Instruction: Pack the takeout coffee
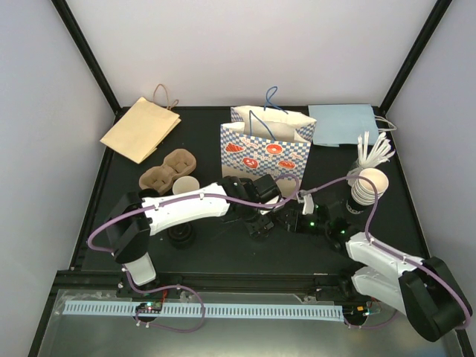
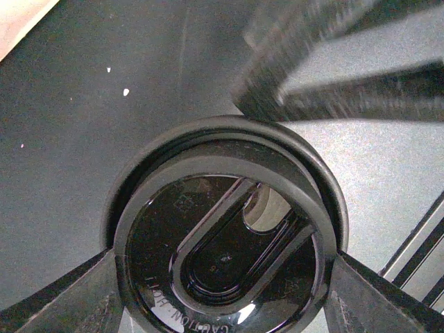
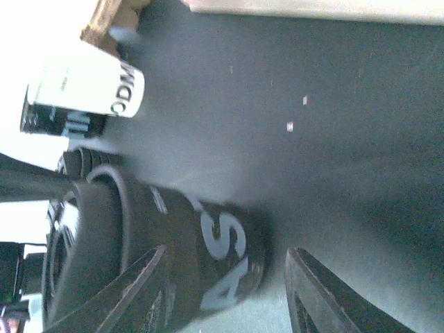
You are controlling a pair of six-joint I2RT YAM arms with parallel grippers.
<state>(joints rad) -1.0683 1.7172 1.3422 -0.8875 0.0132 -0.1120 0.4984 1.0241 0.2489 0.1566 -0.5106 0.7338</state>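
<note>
A black coffee cup [image 3: 208, 250] with white letters stands on the dark table, in the middle of the top view [image 1: 260, 225]. My left gripper [image 2: 222, 281] is shut on a black plastic lid [image 2: 222, 243] and holds it on the cup's rim from above; in the top view the left gripper [image 1: 254, 212] is over the cup. My right gripper [image 3: 222, 295] is part open, beside the cup's lower body and not around it; the cup sits close to the left finger [image 3: 135, 288], with a gap to the other. In the top view the right gripper [image 1: 281, 220] is just right of the cup.
A patterned gift bag [image 1: 264, 145] stands open behind the cup. A white paper cup [image 1: 184, 186], a cardboard carrier [image 1: 167, 169] and a stack of black lids [image 1: 181, 234] are at the left. A kraft bag [image 1: 141, 128], a blue bag [image 1: 343, 123] and a cup stack [image 1: 368, 186] with stirrers surround them.
</note>
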